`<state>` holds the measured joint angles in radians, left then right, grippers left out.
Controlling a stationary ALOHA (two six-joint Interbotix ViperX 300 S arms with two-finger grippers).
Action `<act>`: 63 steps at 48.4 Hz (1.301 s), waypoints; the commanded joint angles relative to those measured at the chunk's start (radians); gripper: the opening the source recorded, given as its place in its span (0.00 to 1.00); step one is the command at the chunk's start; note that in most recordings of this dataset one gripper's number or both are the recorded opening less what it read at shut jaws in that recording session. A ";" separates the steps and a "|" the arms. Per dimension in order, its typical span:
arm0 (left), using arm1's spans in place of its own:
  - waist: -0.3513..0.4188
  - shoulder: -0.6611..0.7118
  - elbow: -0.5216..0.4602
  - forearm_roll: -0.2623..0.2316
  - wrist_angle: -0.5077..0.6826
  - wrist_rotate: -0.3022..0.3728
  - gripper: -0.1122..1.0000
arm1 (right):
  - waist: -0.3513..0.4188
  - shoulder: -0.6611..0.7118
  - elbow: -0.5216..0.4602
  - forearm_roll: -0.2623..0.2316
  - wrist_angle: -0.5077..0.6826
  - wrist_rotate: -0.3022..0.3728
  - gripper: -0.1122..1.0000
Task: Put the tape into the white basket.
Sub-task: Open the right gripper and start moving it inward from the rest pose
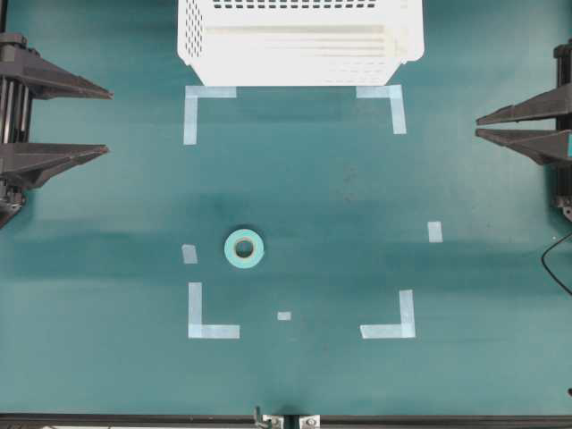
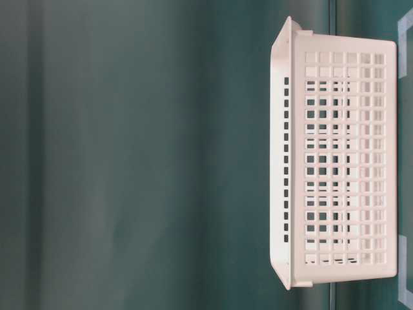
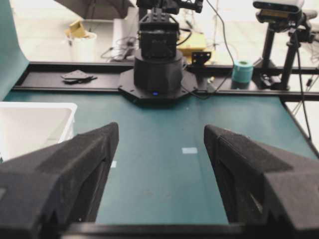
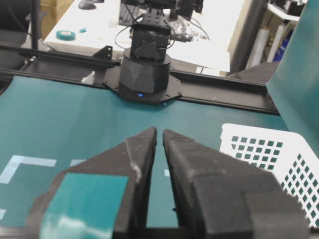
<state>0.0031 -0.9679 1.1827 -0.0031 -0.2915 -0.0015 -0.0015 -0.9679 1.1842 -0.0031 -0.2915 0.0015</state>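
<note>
The tape (image 1: 244, 248), a small teal-green ring, lies flat on the green table left of centre, inside the pale-blue corner marks. The white basket (image 1: 299, 40) stands at the far edge. It also shows in the table-level view (image 2: 335, 161), the left wrist view (image 3: 35, 124) and the right wrist view (image 4: 264, 149). My left gripper (image 1: 107, 121) is open and empty at the left edge, well away from the tape; its left wrist view (image 3: 162, 127) shows only bare table between the jaws. My right gripper (image 1: 478, 126) is at the right edge, jaws nearly together and empty (image 4: 159, 130). The tape is in neither wrist view.
Pale-blue corner marks (image 1: 213, 331) and small strips (image 1: 434, 231) lie flat on the table. The opposite arm bases stand at the table ends (image 3: 157, 69) (image 4: 147, 64). Another teal roll (image 3: 242, 71) sits off the table beyond the rail.
</note>
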 commanded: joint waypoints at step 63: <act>0.008 -0.316 0.163 -0.028 0.221 -0.014 0.00 | -0.020 0.071 -0.087 -0.049 0.080 0.006 0.47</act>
<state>0.0077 -1.2793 1.3499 -0.0291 -0.0706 -0.0153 -0.0199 -0.9035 1.1229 -0.0552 -0.2102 0.0061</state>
